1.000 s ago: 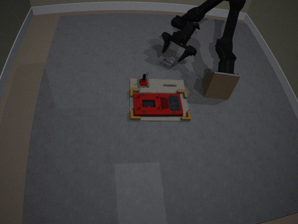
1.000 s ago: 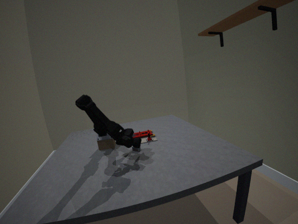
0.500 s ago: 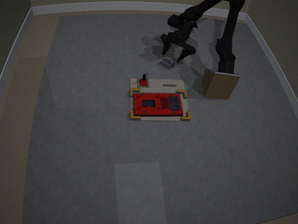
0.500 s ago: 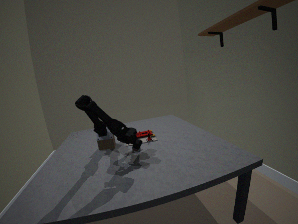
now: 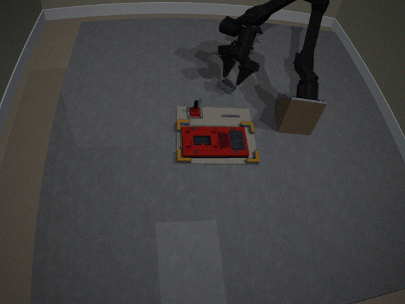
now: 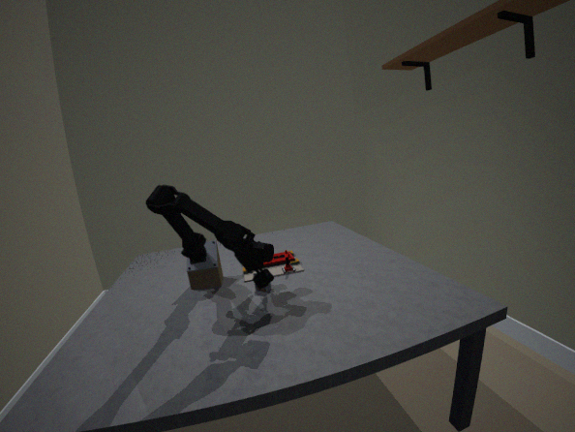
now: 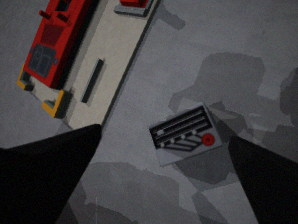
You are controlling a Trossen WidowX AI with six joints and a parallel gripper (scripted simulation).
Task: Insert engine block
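One engine block (image 5: 227, 84), grey, lying on the table (image 5: 102, 204) at far right of centre. One red car body (image 5: 215, 141) with one dark opening (image 5: 202, 140), seated on one pale base board (image 5: 218, 114). Four yellow corner brackets: far left (image 5: 181, 124), far right (image 5: 248, 126), near left (image 5: 183, 157), near right (image 5: 254, 158). One small red-based post (image 5: 195, 110). One black arm (image 5: 308, 58), one wide-open gripper (image 5: 235, 73), one tan pedestal (image 5: 298, 117). One wall shelf (image 6: 465, 34) on two black brackets.
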